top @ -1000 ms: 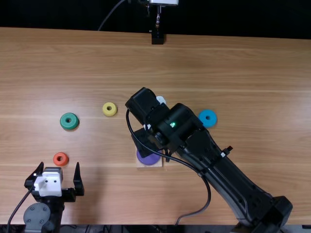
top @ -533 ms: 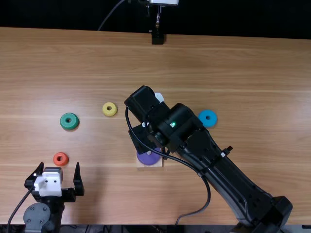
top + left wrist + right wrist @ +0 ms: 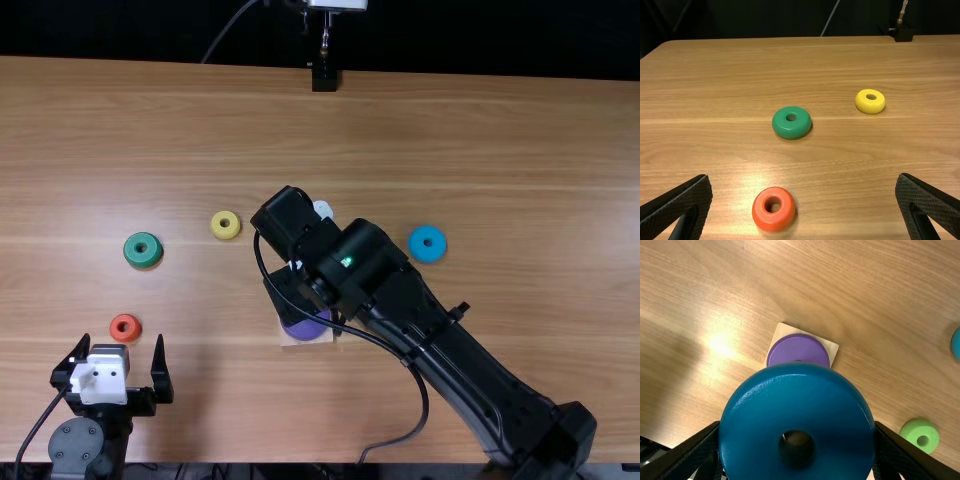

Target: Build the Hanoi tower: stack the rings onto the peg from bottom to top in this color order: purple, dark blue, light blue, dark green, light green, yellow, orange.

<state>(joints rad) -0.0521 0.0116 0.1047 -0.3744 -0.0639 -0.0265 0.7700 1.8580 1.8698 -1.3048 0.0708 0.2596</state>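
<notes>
Table (image 3: 500, 150) (light brown): loose rings (image 3: 144, 261), base (image 3: 781, 333)

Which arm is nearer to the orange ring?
Left. The left gripper, jaws open, is right at the orange ring; the right gripper is far off, holding the dark blue ring near the purple one.

My right arm (image 3: 480, 375) is black with a bendy cord (image 3: 427, 400) and tiny green light (image 3: 347, 262). My left arm (image 3: 118, 430) has a white patch (image 3: 100, 380) and gray circle (image 3: 76, 443).

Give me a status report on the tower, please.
Right gripper holding dark blue ring; left gripper open. Purple ring on base. Light green ring clear of base.
</notes>
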